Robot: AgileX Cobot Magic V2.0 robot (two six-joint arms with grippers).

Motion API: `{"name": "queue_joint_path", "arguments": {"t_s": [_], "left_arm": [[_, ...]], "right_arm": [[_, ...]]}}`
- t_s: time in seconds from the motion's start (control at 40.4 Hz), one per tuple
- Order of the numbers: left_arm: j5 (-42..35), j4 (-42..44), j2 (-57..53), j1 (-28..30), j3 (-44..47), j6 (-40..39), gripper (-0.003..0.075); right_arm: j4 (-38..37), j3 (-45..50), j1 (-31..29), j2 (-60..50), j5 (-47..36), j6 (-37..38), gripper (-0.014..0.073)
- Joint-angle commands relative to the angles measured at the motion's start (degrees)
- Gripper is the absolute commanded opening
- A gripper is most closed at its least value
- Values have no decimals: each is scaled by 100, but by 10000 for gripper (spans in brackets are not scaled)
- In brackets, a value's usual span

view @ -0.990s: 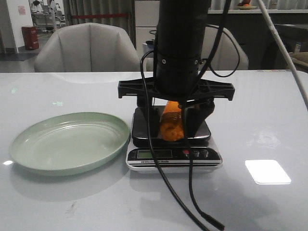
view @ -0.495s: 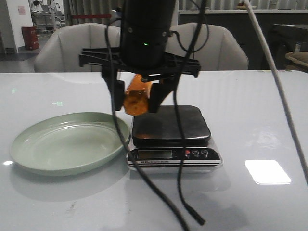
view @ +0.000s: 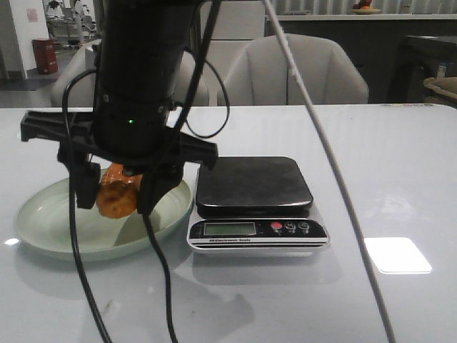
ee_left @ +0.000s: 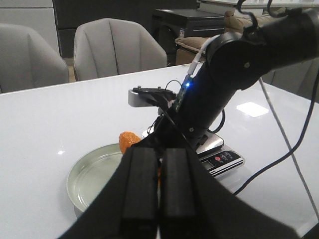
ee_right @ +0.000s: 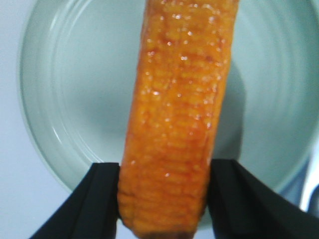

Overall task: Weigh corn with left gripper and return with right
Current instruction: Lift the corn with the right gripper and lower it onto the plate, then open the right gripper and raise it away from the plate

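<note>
1. Corn [view: 116,198]: held off the desk, over the near-right part of the plate [view: 43,229], not touching it as far as the front view shows. Seen lengthwise in the right wrist view [ee_right: 177,119], with the plate's pale green floor directly beneath.
2. Right pincer [view: 118,189]: clamped on the corn, one finger on each flank near one end; the rest of the cob sticks out free past the fingers [ee_right: 97,199]. Blue light dot visible on the cylinder above.
3. Left pincer [ee_left: 158,189]: drawn back from the work, aimed at the plate from a distance, fingers pressed together with nothing between them.
4. Scale [view: 253,204]: just right of the plate, platform bare; display too small to read.
5. Step in hand, as a judgement: weighing looks done and the return leg is under way, corn carried by the right arm and now above its plate.
6. Next move, as a judgement: lower until the cob rests in the plate's flat middle, then part the fingers and lift straight up clear.
7. Care needed: a round cob may roll once freed, so a low, gentle release well inside the rim suits best; cables [view: 161,286] hanging near the plate's edge worth keeping clear of the rim.
</note>
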Motion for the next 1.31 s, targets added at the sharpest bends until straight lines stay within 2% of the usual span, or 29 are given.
{"name": "queue_joint_path", "arguments": {"t_s": [0.0, 0.248, 0.347, 0.569, 0.668, 0.842, 1.04, 1.287], "left_arm": [[-470, 35, -87, 9, -123, -15, 121], [-470, 35, -87, 9, -123, -15, 121], [-470, 35, -87, 9, -123, -15, 121], [-470, 35, -87, 9, -123, -15, 121], [-470, 35, -87, 9, -123, -15, 121], [-470, 35, -87, 9, -123, -15, 121], [-470, 35, -87, 9, -123, -15, 121], [-470, 74, -87, 9, -123, -15, 121]], "right_arm": [[188, -196, 7, -214, -472, -41, 285], [242, -196, 7, -44, -653, -41, 493], [242, -196, 7, -44, -666, -41, 527], [235, -196, -35, -142, -484, -72, 526], [223, -196, -138, -312, -243, -322, 525], [223, -196, -379, -762, 269, -1106, 525], [249, -196, -682, -1353, 862, -2416, 525], [324, 6, -1233, -2051, 1581, -3408, 525]]}}
